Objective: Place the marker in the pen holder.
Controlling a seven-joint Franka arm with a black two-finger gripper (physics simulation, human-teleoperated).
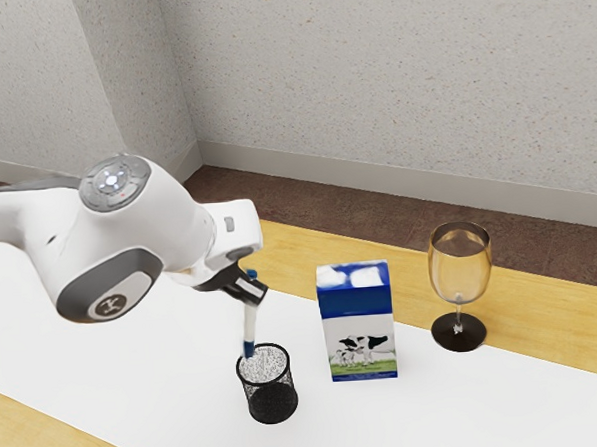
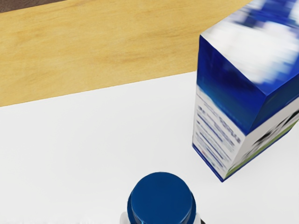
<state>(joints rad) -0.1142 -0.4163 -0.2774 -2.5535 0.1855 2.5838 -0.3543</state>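
Exterior view: claw (image 1: 251,289) clamped on the near-upright marker (image 1: 250,323), its blue lower end at the rim of the mesh pen holder (image 1: 272,401); milk carton (image 1: 358,330) and wine glass (image 1: 460,270) stand toward the exterior view's right.

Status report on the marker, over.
Gripper shut on marker, near upright. Lower end at pen holder's mouth, can't tell whether inside. Milk carton beside pen holder, seemingly not in the way.
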